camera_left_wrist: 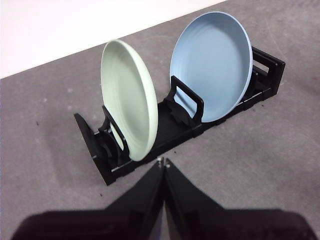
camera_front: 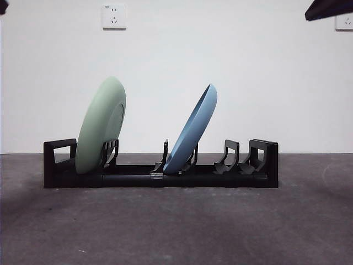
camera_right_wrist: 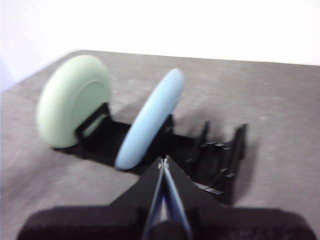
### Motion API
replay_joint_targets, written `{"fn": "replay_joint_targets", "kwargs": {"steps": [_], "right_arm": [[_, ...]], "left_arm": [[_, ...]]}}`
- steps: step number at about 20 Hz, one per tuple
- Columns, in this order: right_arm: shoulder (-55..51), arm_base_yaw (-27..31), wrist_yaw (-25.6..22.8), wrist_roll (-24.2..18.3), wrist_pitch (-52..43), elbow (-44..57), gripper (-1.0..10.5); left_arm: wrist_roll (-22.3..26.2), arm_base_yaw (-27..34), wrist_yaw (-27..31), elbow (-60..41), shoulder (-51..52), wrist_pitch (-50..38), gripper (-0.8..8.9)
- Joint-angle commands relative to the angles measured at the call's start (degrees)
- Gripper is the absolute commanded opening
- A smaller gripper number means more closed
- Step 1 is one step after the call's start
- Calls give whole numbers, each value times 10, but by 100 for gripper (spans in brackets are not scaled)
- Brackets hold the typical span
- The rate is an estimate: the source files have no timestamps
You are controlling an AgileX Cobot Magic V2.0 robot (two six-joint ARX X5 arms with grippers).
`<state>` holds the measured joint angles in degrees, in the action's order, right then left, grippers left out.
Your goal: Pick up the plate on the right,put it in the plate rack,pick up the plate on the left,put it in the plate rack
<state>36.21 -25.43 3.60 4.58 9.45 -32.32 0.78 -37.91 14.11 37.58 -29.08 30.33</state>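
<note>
A pale green plate (camera_front: 101, 125) (camera_left_wrist: 131, 99) (camera_right_wrist: 73, 99) stands on edge in the left end of the black plate rack (camera_front: 132, 178) (camera_left_wrist: 172, 137) (camera_right_wrist: 215, 160). A light blue plate (camera_front: 193, 129) (camera_left_wrist: 211, 65) (camera_right_wrist: 149, 119) leans in a slot near the rack's middle. My left gripper (camera_left_wrist: 163, 161) is shut and empty, hovering back from the green plate's end of the rack. My right gripper (camera_right_wrist: 163, 161) is shut and empty too, held off the rack on the blue plate's side. In the front view only dark arm tips (camera_front: 327, 9) show at the top corners.
The rack stands on a dark grey table (camera_front: 176, 226) in front of a white wall with two power sockets (camera_front: 113, 16). The rack's right-hand slots (camera_front: 242, 157) hold nothing.
</note>
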Motion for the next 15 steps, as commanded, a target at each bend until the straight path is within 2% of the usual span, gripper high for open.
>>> {"fn": "replay_joint_targets", "kwargs": {"steps": [1,15], "right_arm": [[-8,-15,-12,16,1,27,-7],[20,-15,-10,22,35,28,2]], "left_arm": [[-10,1,-2,-12,12,-18,-8],[-12,1,-6,-12,7,15,-3]]}}
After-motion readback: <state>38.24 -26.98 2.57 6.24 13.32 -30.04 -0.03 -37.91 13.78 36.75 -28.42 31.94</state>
